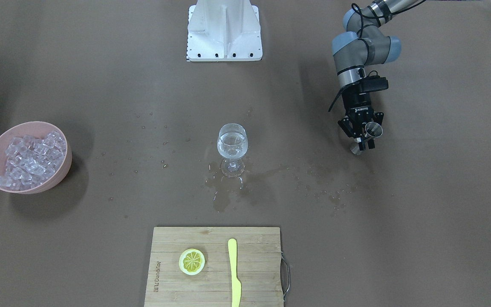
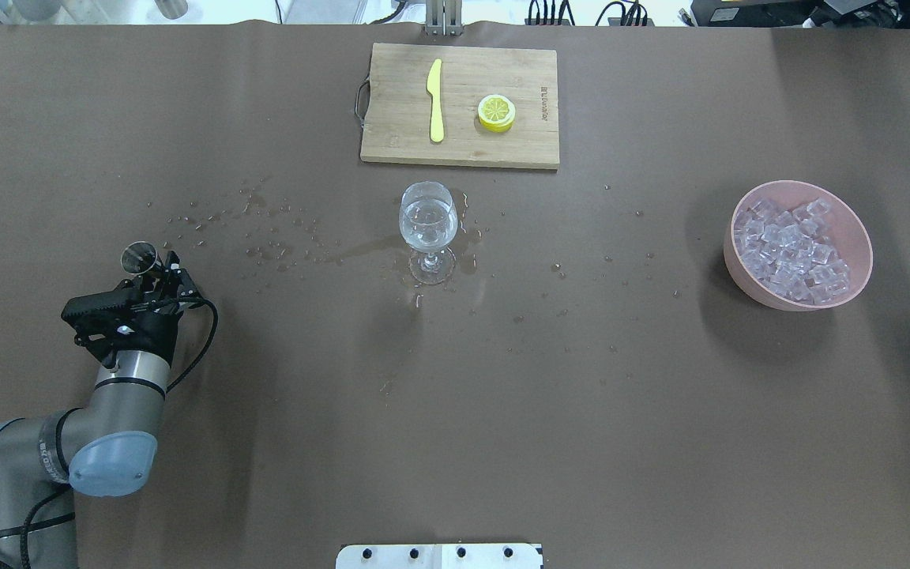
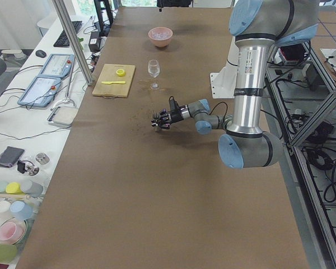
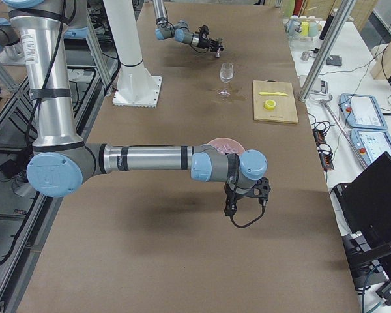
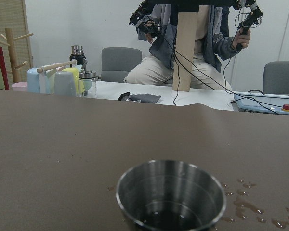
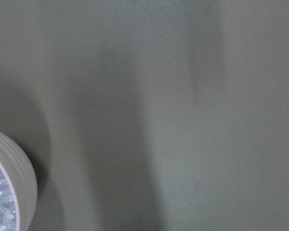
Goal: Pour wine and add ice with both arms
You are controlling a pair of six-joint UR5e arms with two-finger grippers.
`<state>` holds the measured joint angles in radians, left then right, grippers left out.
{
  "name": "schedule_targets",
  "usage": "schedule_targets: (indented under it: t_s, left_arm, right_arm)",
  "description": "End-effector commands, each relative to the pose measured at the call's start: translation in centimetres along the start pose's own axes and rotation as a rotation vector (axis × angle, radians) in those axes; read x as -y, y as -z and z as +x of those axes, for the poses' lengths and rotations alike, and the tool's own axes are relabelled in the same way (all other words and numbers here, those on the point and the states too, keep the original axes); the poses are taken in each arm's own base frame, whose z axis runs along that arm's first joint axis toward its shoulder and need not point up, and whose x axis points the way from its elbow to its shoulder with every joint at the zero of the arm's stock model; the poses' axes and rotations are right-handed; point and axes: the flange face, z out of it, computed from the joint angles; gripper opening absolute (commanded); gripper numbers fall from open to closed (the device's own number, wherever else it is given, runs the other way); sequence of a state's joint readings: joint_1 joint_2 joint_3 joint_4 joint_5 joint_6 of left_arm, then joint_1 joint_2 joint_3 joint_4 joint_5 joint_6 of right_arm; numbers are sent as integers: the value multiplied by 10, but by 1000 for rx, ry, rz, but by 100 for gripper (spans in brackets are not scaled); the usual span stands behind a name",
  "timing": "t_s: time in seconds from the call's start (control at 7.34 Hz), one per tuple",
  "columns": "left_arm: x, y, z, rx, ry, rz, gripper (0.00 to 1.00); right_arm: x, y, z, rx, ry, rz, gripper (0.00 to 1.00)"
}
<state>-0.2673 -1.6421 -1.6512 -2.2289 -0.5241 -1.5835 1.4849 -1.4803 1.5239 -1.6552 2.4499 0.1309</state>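
Brown covering is spread over the tabletop, and a white base block is fixed at the middle of its near edge. Toward the near left corner, the left arm is stretched out low over the surface. A small metal cup is clamped upright between the fingers of the left gripper; a thin film of liquid is seen at its bottom in the left wrist view. Whether the cup touches the tabletop cannot be told.

The right arm is held over the right part of the tabletop, just on the right side of the bowl. The right gripper is shown only in the side view, and its jaws stand wide open.

At the middle of the tabletop a wine glass is set upright, and the wine is held in its bowl. Spilled drops are scattered from the glass toward the left end, and a wet patch is spread around its foot.

Near the right end, a pink bowl is placed well apart from the glass, and the ice is heaped inside it.

At the middle of the far edge a wooden cutting board is laid flat. A yellow knife and a lemon slice are placed on it, side by side and apart.

Beyond the table, a seated person is seen in the left wrist view.
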Motion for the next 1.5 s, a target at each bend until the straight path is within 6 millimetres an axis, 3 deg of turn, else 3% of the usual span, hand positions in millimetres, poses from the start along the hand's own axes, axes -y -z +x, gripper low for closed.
schedule_targets:
  t_s: [0.0,0.14,0.27,0.41,0.68,1.09,1.23,1.36]
  left_arm:
    - [0,0,1,-1,2,-1,43]
    - [0,0,1,-2,2,-1,49]
    - [1,1,1,-2,2,1,65]
    - [-1,0,-1,2,-12,-1,98]
    - [0,3,0,-2,-11,-6,99]
    - [-24,29,2,-40,-35,-58,99]
    - [-22,54,10,-82,-17,-88,99]
    - [-15,81,-5,-111,-29,-122,99]
  right_arm:
    - [0,0,0,0,-1,-1,100]
    - [0,0,0,0,0,0,100]
    - [1,0,0,0,1,1,100]
    - [0,0,0,0,0,0,100]
    - [0,0,0,0,0,1,100]
    - [1,1,-2,0,2,2,100]
    - [1,1,-1,0,2,2,100]
    - [1,1,-2,0,4,2,100]
